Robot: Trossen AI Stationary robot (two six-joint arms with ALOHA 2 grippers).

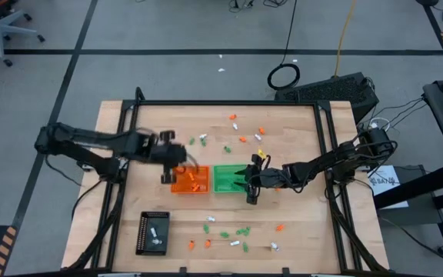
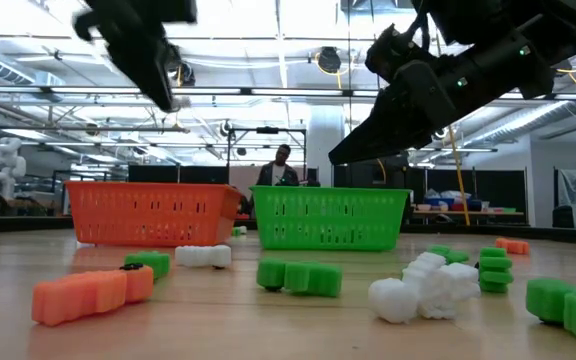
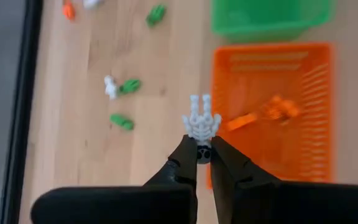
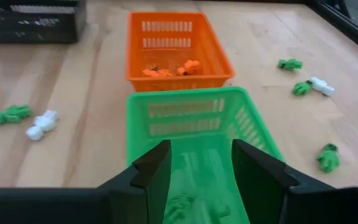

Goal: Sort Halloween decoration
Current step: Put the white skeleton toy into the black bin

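Note:
My left gripper (image 3: 202,144) is shut on a small white skeleton trinket (image 3: 202,119). It hovers high above the table by the left edge of the orange tray (image 1: 190,181). The orange tray (image 3: 272,112) holds a few orange trinkets (image 3: 277,109). My right gripper (image 4: 197,168) stands open over the right part of the green tray (image 4: 191,118), with nothing between its fingers. That tray holds green trinkets (image 4: 185,202). Several more orange, green and white trinkets lie loose on the wood, a far group (image 1: 241,132) and a near group (image 1: 237,235). My left gripper pinches one end of the white skeleton (image 3: 202,142) between its two fingertips. The fingers slant steeply down from the table's left side. The trinket sticks out past the fingertips, lifted clear of the table and of the tray.
A black rectangular tray (image 1: 152,231) with white pieces in it lies at the near left. Both baskets stand side by side at the table's middle. Loose trinkets (image 2: 298,277) lie across the near part of the table. A person (image 2: 283,165) sits in the room behind.

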